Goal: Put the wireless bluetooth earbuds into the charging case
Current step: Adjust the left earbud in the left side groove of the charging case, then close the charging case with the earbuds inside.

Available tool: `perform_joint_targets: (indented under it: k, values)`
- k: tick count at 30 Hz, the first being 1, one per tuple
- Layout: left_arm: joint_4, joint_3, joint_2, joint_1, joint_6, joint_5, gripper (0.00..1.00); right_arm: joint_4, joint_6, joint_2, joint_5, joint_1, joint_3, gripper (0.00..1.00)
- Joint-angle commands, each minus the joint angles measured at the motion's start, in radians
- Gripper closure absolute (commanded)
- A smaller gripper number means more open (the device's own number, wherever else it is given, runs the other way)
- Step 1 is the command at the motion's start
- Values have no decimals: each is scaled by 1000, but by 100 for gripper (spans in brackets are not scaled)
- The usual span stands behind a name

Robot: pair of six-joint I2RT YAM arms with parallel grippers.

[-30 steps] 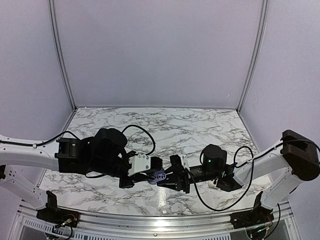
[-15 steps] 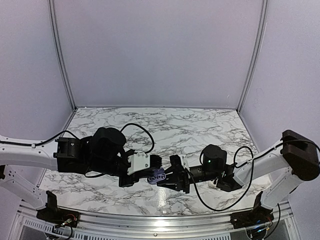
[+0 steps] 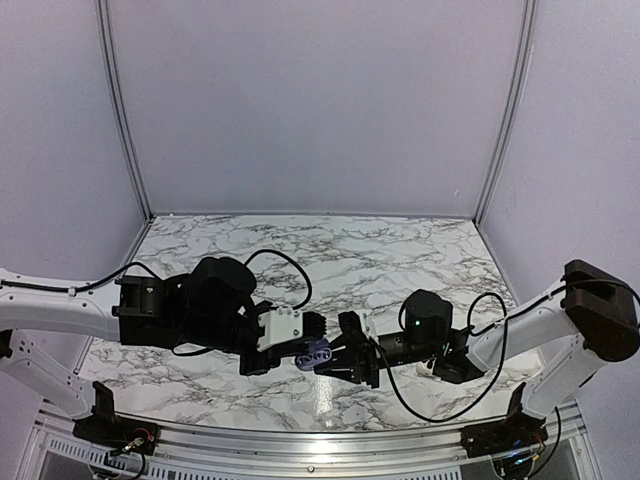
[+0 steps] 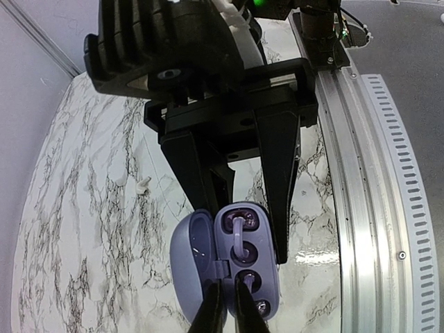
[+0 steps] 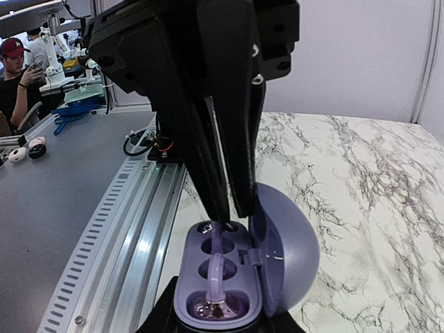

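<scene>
Purple charging case (image 4: 191, 257), open, gripped by right tool (image 4: 246, 232); closed left tool (image 4: 227, 286) covers well; white bit (image 4: 143, 183) nearby.

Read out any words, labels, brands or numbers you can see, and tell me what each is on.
No text can be read.
The charging case and the marble table carry no visible lettering.
The bystander's red cap, right wrist view: any mark is too small to read.

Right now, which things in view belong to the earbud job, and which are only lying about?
For the job: charging case, open, gripped by the right fingers; seated earbud in its slot; second earbud in the other slot, beside the left fingers.
Lying about: small white bit on the marble table.
</scene>
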State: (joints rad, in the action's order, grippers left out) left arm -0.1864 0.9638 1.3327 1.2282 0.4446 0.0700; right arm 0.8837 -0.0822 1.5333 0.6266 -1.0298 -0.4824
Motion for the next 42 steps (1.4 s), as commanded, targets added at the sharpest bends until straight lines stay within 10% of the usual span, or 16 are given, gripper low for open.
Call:
perform_joint_targets:
  k: [1,7,17,42]
  values:
    - [-11,-4,-12,-4,-10,-7,92,25,4,-22,2,-12,-35,100]
    - [57,-25,-125,-7,-48,-53,71,29,20,0,1,-7,-24,100]
    - [119,-120,-186,-45,-217,-93,3,-33,7,-27,-1,-6,-54,100]
    - [245,-178,-130,75,-54,54,1,-12,61,12,41,22,-86,100]
